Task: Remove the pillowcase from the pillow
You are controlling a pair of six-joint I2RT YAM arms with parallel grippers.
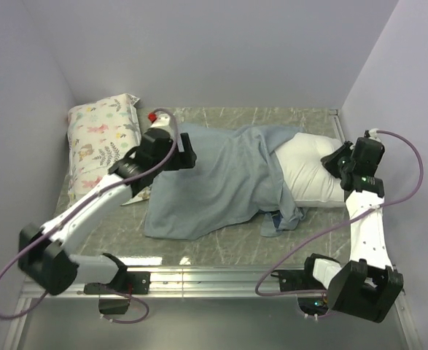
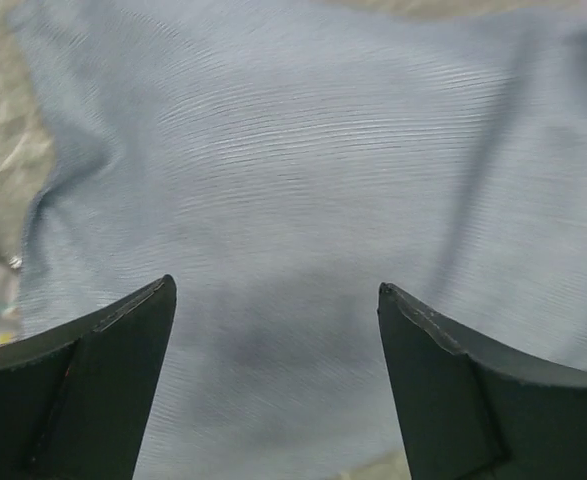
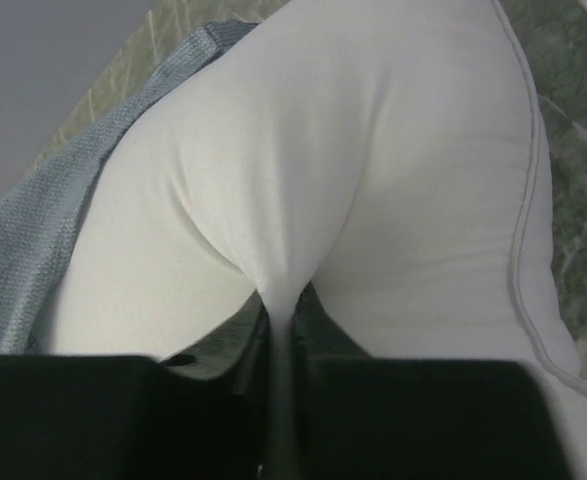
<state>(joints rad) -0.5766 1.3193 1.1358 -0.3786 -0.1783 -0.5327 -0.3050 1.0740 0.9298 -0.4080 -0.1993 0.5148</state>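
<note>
The marbled grey-green table runs across beyond both arm bases. On the right side, the right gripper is clamped tight. Its jaws are pressed together on a pinched fold of the white pillow, and the fabric is puckering up into the grip at the pillow's bare right end. Over on the left, the left gripper is spread wide with nothing between its fingers. It hangs above the pale grey-blue pillowcase; whether the tips touch the cloth I cannot tell.

From the top camera, the pillowcase lies pale side up across the middle of the table. It is draped over the left part of the pillow and spills leftward, flat on the surface. A darker blue bit shows at its near edge, just below the pillow. Farther back, in the far left corner against the wall, sits a floral-print pillow, apart from the cloth.
</note>
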